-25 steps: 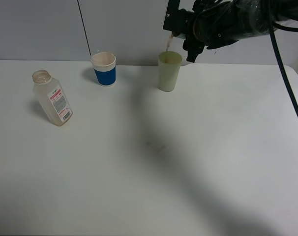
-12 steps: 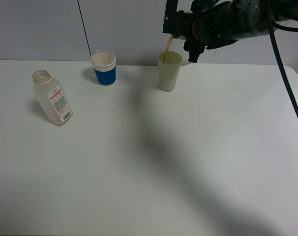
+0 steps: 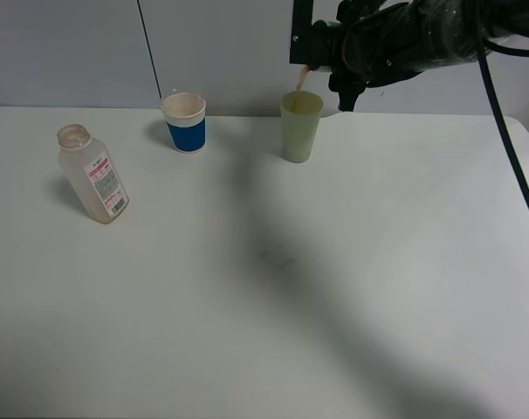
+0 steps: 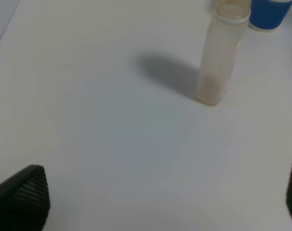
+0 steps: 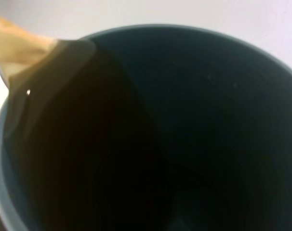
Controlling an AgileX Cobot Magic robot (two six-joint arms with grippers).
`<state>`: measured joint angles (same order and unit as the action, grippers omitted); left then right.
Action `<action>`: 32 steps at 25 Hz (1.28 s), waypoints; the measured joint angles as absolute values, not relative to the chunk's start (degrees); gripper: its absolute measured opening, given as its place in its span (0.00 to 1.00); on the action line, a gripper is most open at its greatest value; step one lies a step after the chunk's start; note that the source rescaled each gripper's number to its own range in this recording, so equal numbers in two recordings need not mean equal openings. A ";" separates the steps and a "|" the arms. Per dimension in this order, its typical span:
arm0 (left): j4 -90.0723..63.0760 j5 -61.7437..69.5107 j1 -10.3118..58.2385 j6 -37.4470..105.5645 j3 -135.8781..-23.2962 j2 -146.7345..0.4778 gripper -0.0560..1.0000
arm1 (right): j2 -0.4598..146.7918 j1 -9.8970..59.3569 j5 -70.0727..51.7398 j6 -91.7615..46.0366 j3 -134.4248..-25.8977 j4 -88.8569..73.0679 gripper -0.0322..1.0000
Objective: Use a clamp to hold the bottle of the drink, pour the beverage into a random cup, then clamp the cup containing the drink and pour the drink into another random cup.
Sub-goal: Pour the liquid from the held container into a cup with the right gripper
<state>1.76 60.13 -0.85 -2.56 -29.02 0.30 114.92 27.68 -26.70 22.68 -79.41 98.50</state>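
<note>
Since the earlier frame, tea (image 3: 303, 78) streams thicker from the tilted teal cup (image 5: 194, 120), gripped by the right claw (image 3: 334, 52), into the yellow cup (image 3: 300, 127) near the desk's (image 3: 273, 305) far edge; left claw open; overtilting risks splashing past the narrow rim.

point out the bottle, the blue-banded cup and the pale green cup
bottle (image 3: 94, 179), exterior high view, on its label side
blue-banded cup (image 3: 186, 135), exterior high view, on the blue band
pale green cup (image 3: 299, 135), exterior high view, on its outer wall
</note>
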 joint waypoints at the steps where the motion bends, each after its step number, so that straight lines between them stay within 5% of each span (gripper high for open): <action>1: 1.76 60.13 -0.85 -2.56 -29.02 0.30 1.00 | 114.92 27.68 -26.70 22.15 -79.41 98.50 0.04; 32: 1.81 60.13 -0.85 -2.56 -29.02 0.30 1.00 | 114.92 27.68 -28.79 8.43 -79.51 98.77 0.04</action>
<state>1.81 60.13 -0.85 -2.56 -29.02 0.30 114.92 27.68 -28.79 8.43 -79.51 98.77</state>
